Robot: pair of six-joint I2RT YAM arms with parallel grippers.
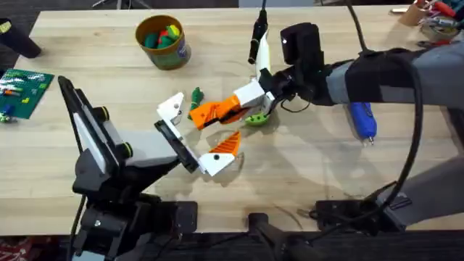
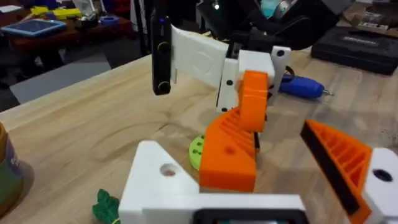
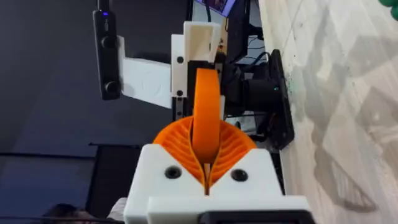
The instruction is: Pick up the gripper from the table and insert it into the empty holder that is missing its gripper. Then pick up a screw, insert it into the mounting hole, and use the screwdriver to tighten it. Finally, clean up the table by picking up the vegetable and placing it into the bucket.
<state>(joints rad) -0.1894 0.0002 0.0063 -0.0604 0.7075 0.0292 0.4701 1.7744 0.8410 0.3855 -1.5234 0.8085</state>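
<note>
While my right end effector is clamped on the orange gripper, held above the table beside the white holder, misalignment could jam insertion; left end effector stands open.

the right gripper has its two orange ribbed pads pinched together on the gripper, an orange finger standing up between them. beyond it sit a white bracket and a black bar. the table runs alongside.
</note>
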